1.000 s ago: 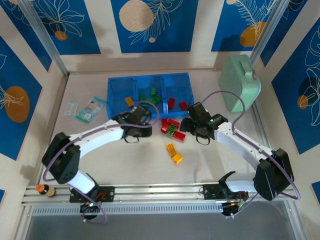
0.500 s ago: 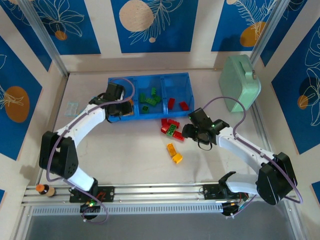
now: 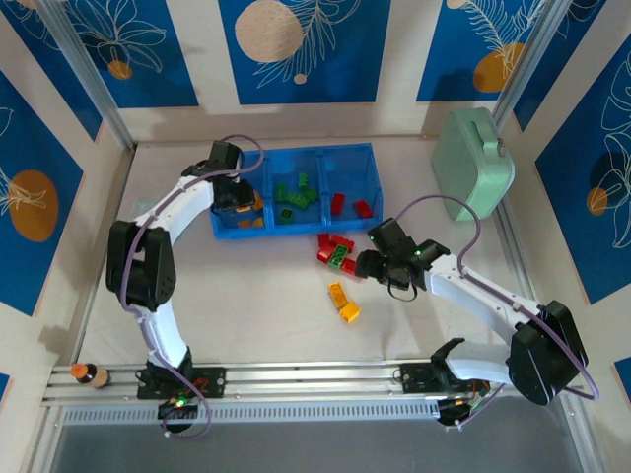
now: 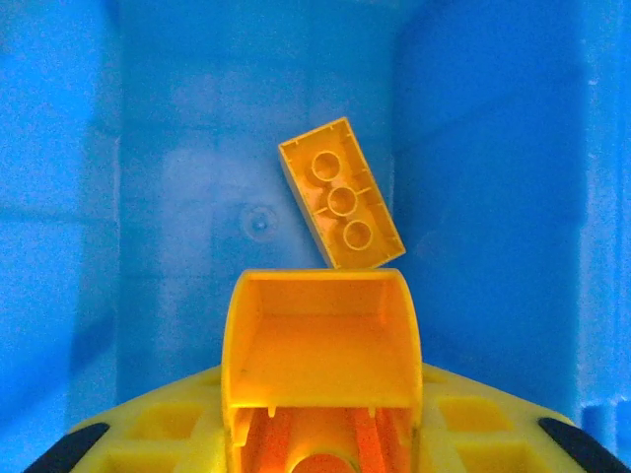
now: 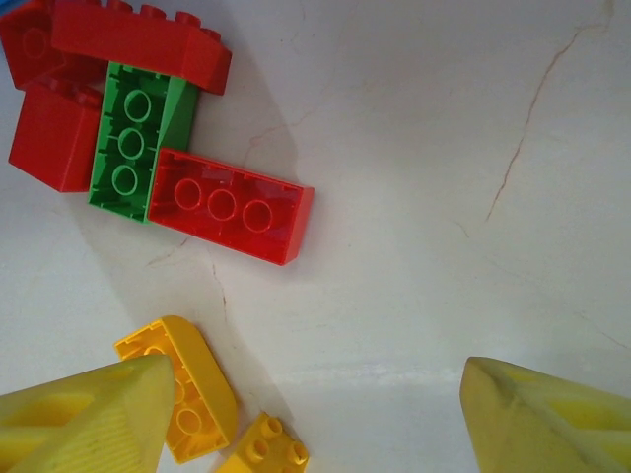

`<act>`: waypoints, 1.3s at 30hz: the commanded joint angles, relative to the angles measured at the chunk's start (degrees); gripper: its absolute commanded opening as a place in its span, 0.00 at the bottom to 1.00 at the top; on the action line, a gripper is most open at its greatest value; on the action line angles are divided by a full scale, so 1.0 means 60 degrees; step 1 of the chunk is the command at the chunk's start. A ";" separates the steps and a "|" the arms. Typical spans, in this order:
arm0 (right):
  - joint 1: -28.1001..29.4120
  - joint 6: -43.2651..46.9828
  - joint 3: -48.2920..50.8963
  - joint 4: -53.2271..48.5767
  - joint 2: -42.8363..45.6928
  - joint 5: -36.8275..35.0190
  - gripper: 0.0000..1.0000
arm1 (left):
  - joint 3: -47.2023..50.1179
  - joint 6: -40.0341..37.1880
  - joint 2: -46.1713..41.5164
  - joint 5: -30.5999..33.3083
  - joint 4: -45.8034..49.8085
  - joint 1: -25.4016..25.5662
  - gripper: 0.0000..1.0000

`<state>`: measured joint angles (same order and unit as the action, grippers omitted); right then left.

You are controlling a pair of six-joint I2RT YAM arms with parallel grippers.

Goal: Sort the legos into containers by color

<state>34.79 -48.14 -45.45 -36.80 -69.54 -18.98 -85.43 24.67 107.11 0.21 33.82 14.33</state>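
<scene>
Over the left compartment of the translucent blue plastic tray [image 3: 296,152], the left gripper [image 3: 235,197] holds its jaws pinched on an orange-yellow curved brick [image 4: 320,340] above a flat yellow brick [image 4: 341,195] lying inside; a release looks due. Nearer, the right gripper [image 5: 315,379] hangs, jaws spread, over the counter [image 5: 444,197] beside red and green bricks [image 5: 133,143], which await a descent and grasp.
</scene>
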 commanded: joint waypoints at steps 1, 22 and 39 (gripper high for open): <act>0.0120 -0.0176 0.0106 0.0017 0.0032 0.0183 0.77 | -0.0557 -0.0330 0.0316 0.0037 0.0433 -0.0146 0.22; 0.0830 -0.0187 -0.0405 -0.0320 -0.0085 -0.0131 0.76 | -0.1494 -0.0617 0.0437 0.0249 0.0929 -0.0457 0.56; 0.2058 0.0171 -0.0587 -0.0937 -0.0538 -0.0473 0.80 | 0.2426 -0.0313 -0.3910 -0.0309 -0.0444 -0.0070 0.56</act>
<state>45.69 -47.92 -47.59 -39.40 -71.81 -20.67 -75.64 21.96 86.39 0.14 32.84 12.93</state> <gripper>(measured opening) 0.801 0.559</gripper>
